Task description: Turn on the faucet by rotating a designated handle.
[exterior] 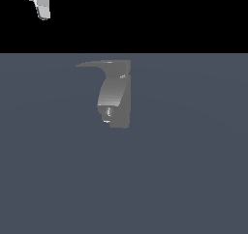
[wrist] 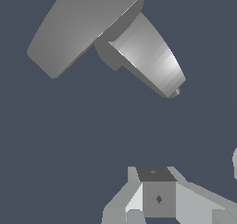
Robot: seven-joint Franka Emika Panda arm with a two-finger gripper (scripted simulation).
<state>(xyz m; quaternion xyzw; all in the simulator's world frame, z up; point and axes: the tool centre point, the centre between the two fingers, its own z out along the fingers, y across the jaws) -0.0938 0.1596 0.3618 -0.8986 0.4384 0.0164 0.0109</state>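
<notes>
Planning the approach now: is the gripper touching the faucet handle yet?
No. The gripper sits far off toward the exterior view's upper left, clear of the handle atop the faucet. Its jaws: cannot tell.

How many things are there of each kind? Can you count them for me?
Faucet: 1
Handle on the faucet's top: 1
Robot arm: 1
Total: 3
</notes>
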